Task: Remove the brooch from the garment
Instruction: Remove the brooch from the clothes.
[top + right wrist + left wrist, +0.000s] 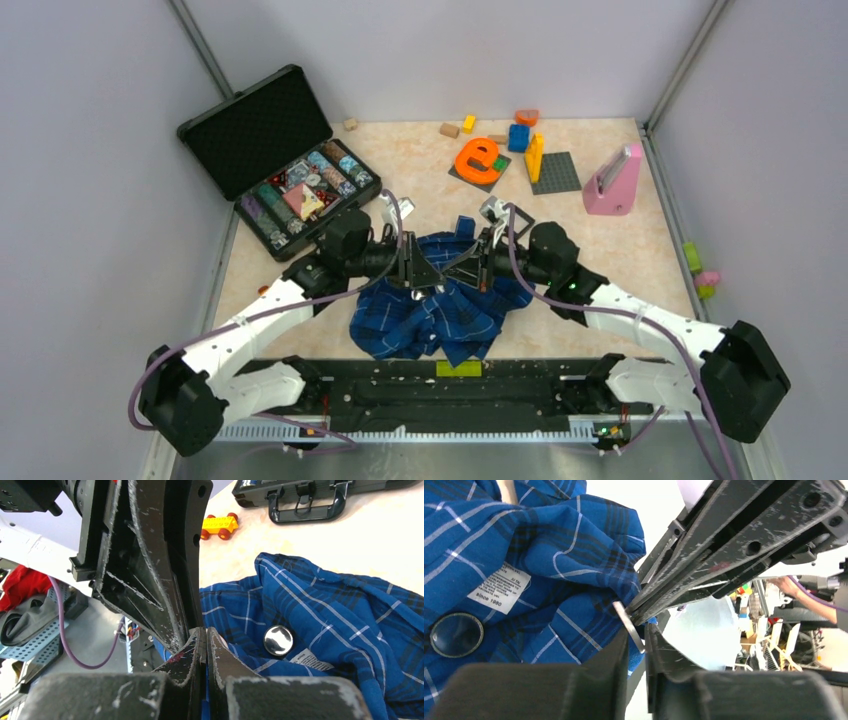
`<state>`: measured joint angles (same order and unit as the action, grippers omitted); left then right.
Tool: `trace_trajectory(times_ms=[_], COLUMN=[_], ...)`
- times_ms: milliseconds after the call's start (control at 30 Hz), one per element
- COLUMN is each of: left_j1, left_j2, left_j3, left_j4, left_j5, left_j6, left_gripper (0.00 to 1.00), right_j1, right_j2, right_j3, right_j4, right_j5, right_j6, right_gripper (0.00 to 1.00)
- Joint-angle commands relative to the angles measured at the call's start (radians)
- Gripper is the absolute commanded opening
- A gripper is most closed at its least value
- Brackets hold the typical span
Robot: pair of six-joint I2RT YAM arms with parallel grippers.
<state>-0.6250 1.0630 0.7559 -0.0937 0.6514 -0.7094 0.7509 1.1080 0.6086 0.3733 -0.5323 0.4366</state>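
The garment point(440, 320), a dark blue plaid shirt, lies bunched at the table's near middle; both grippers meet over its top. A round shiny silvery disc, the brooch point(278, 640), sits on the cloth beside the white label, also in the left wrist view point(456, 634). A second thin silvery disc point(628, 625), seen edge-on, is wedged with a cloth fold between my left gripper's point(636, 640) fingers; I cannot tell if it belongs to the brooch. My right gripper point(206, 635) is shut on shirt cloth, tips touching that disc's top. Left gripper point(413, 272) faces right gripper point(478, 265).
An open black case point(280, 160) of coloured items stands at the back left. An orange letter point(478, 158), coloured blocks, a grey baseplate point(555, 172) and a pink holder point(612, 180) stand at the back right. A yellow toy car point(219, 525) lies beyond the shirt.
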Motion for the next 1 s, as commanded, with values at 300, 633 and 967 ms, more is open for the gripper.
trace_trajectory(times_ms=[300,633,967], left_j1=[-0.011,0.001,0.046], left_j2=[0.008,-0.027,-0.058], left_j3=[0.094,0.097,0.009], left_j4=[-0.172,-0.117,0.151], left_j5=[-0.116,-0.059,0.122], left_j6=[0.120,0.100,-0.090], left_gripper=[0.01,0.00,0.00], right_j1=[0.016,0.068,0.067], right_j2=[-0.052,-0.029,-0.040], right_j3=[0.019,0.028,-0.047], right_j4=[0.018,-0.090,0.028], right_j5=[0.024,0.062,0.055], right_j6=[-0.018,-0.086,-0.020], right_gripper=[0.00,0.73,0.49])
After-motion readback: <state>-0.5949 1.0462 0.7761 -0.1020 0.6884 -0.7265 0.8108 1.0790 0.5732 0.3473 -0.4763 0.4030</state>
